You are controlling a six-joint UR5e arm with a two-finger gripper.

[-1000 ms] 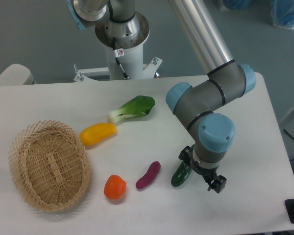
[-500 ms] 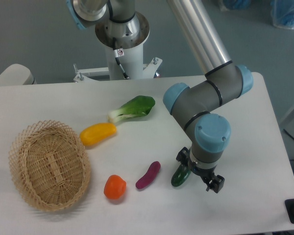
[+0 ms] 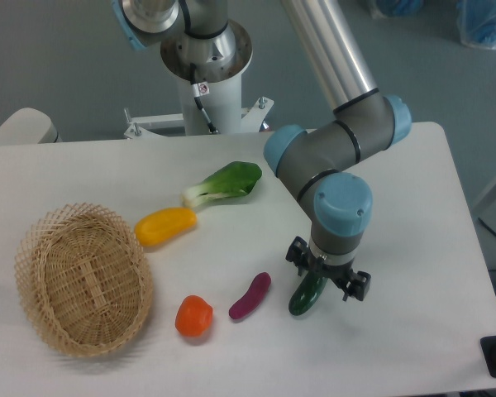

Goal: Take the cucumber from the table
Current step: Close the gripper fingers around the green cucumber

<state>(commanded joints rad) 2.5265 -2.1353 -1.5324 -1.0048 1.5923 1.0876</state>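
Note:
The cucumber [image 3: 306,296] is a short dark green glossy piece lying on the white table [image 3: 413,248], right of the purple eggplant-like piece [image 3: 250,296]. My gripper [image 3: 325,276] hangs directly over the cucumber's upper end, pointing down. Its two fingers stand apart, one at the left [image 3: 296,252] and one at the right [image 3: 360,284], with the cucumber's top between them. The wrist body hides the cucumber's upper end. The gripper looks open and does not hold anything.
A wicker basket [image 3: 83,277] sits at the left. A yellow pepper [image 3: 165,225], an orange round piece [image 3: 193,316] and a leafy bok choy [image 3: 225,184] lie left of the arm. The robot base [image 3: 205,66] stands behind the table.
The arm has swung left and the wrist has turned, so the gripper moved from the cucumber's right side to straddle its upper end. The cucumber has not moved.

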